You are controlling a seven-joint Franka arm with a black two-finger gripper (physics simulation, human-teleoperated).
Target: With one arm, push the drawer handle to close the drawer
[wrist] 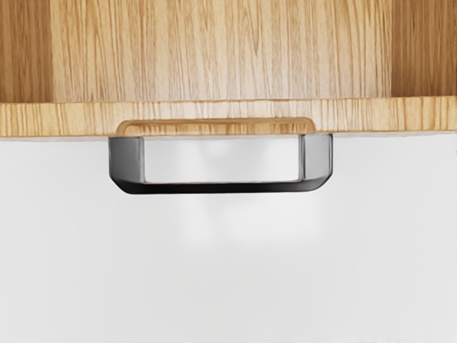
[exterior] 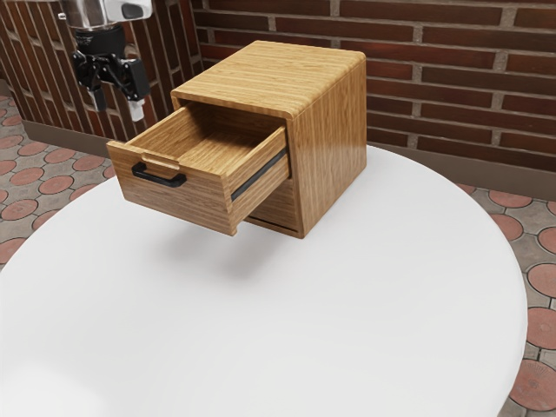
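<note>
My gripper (exterior: 117, 106) hangs with its fingertips pointing down and apart, nothing between them. It is above the level of the drawer (exterior: 194, 198), near the front panel's far end. The upper drawer stands well out of the wooden cabinet (exterior: 332, 139), and its inside looks bare. On the front panel sits a black bar handle (exterior: 159, 177), with a gap between it and the gripper. From above, the wrist view has the handle (wrist: 221, 188) jutting out from the top edge of the drawer front (wrist: 64, 118).
The cabinet stands on a round white table (exterior: 347, 321), near its far edge. Behind it rises a brick wall (exterior: 452, 78). Under the pulled-out drawer, part of a lower wooden front (exterior: 280, 211) is visible.
</note>
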